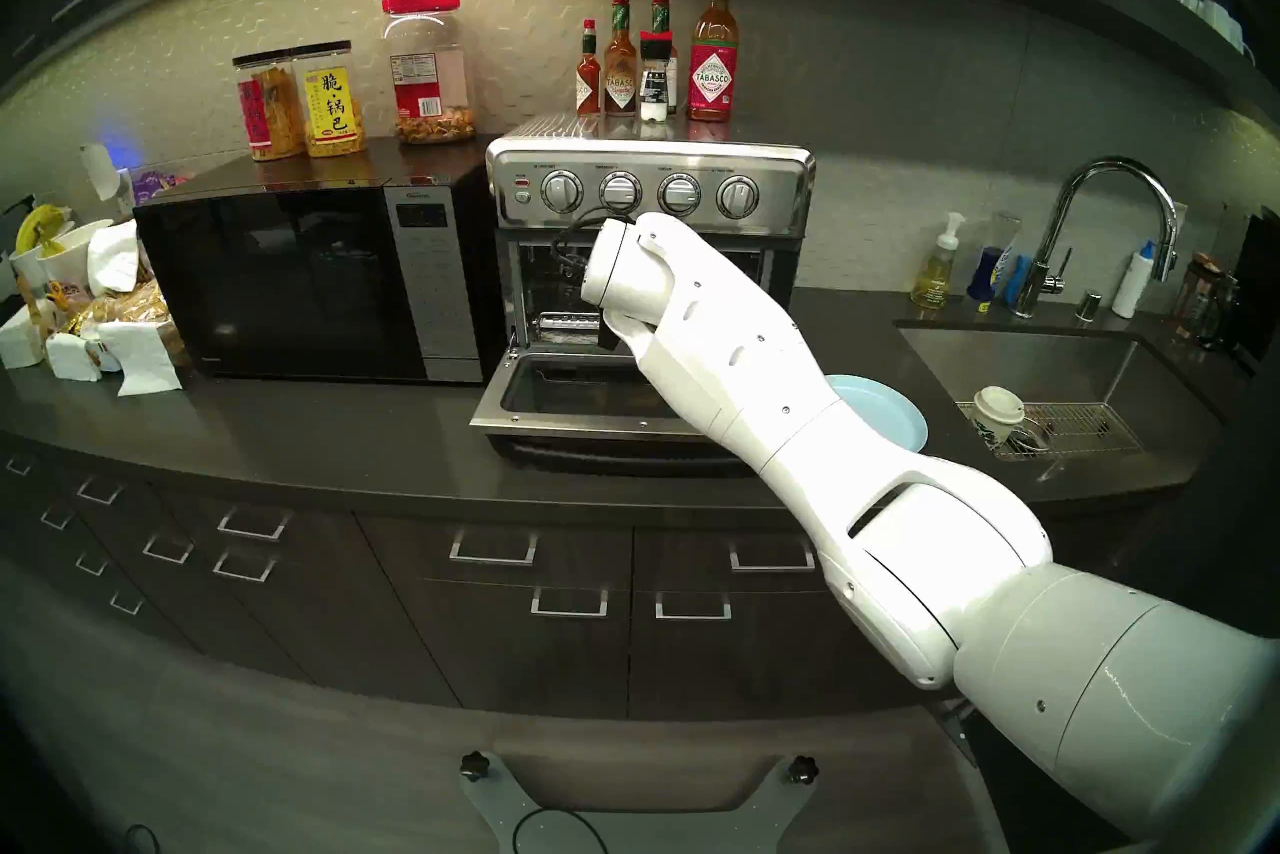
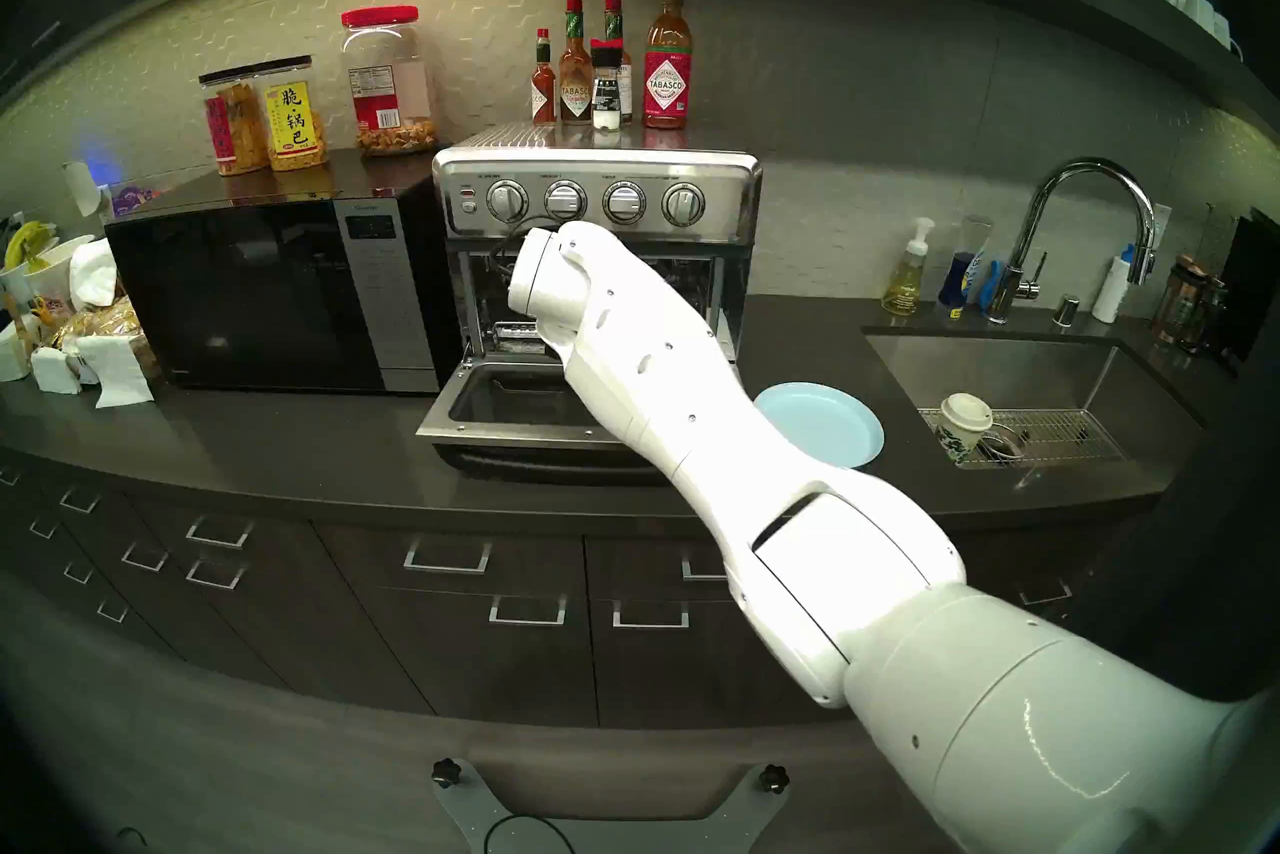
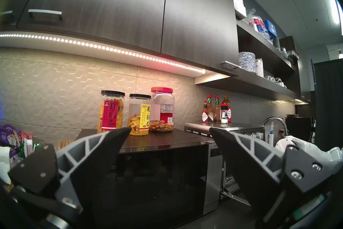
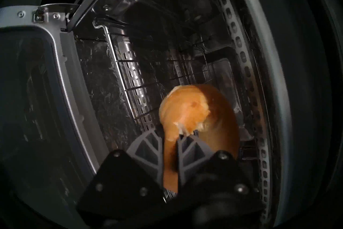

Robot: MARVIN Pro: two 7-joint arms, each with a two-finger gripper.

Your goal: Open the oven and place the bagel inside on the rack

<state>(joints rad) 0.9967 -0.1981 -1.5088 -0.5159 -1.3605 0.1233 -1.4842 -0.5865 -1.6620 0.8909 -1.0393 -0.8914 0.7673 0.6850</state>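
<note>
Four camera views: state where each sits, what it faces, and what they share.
Head stereo left: head-high, facing the toaster oven; right arm shows.
Head stereo right: nearly identical.
Left wrist: above the counter, facing the microwave; open left tool shows.
Right wrist: inside the oven, facing the rack; right tool pinches the bagel.
Shared: the toaster oven.

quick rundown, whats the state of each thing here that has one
oven: door dropped fully open
bagel: pinched at its edge by the right tool, inside the oven cavity
rack: in place inside the oven
right tool: shut on the bagel
left tool: open, holding nothing
microwave: door closed
plate: bare where visible
paper cup: lidded, in the sink
</note>
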